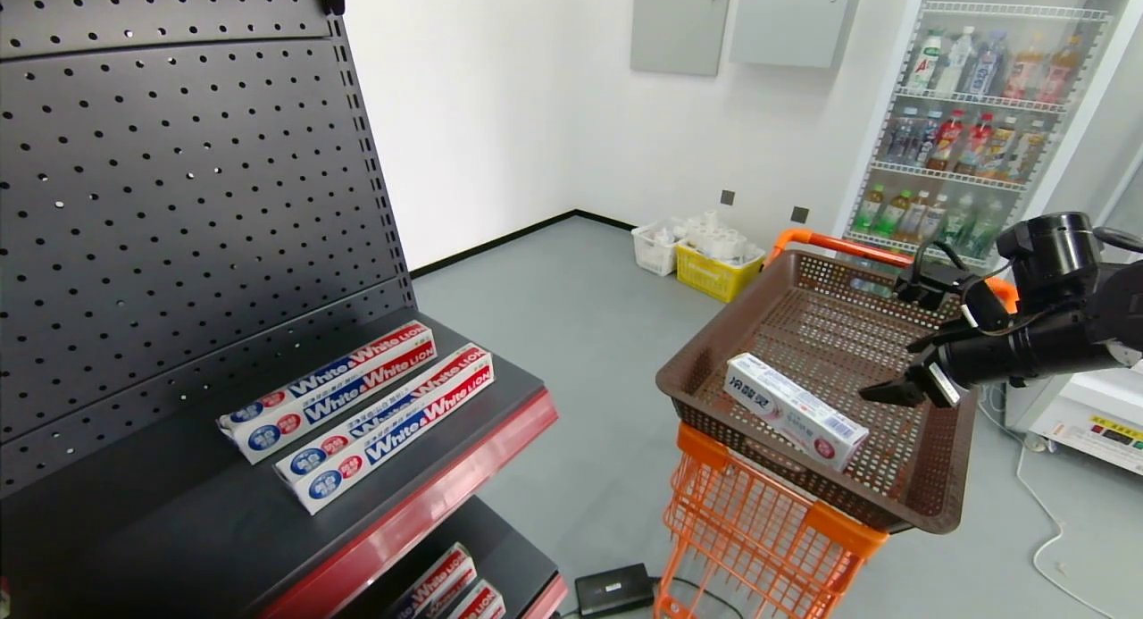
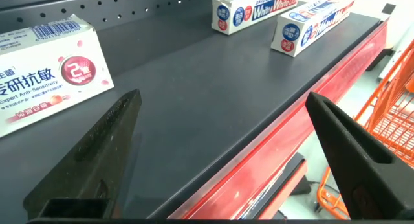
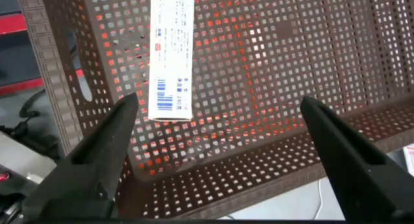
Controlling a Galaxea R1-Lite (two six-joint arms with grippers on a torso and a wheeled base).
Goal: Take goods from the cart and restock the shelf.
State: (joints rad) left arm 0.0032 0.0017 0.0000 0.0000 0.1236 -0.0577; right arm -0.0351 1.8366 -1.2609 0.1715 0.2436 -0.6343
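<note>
Notably, the right gripper hovered, fingers wide, near the toothpaste box in the basket; the left gripper, fingers wide, hung over the shelf.

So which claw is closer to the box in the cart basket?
Right. The right claw hangs open over the basket beside the box; left claw is over at the shelf.

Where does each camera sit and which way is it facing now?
Head view: from the head, down at the black pegboard shelf and brown perforated basket; right gripper above the basket.
Left wrist view: facing along the shelf deck; open left gripper shows.
Right wrist view: facing down into the basket; open right gripper shows.
Shared: white toothpaste box, head and right wrist.
</note>
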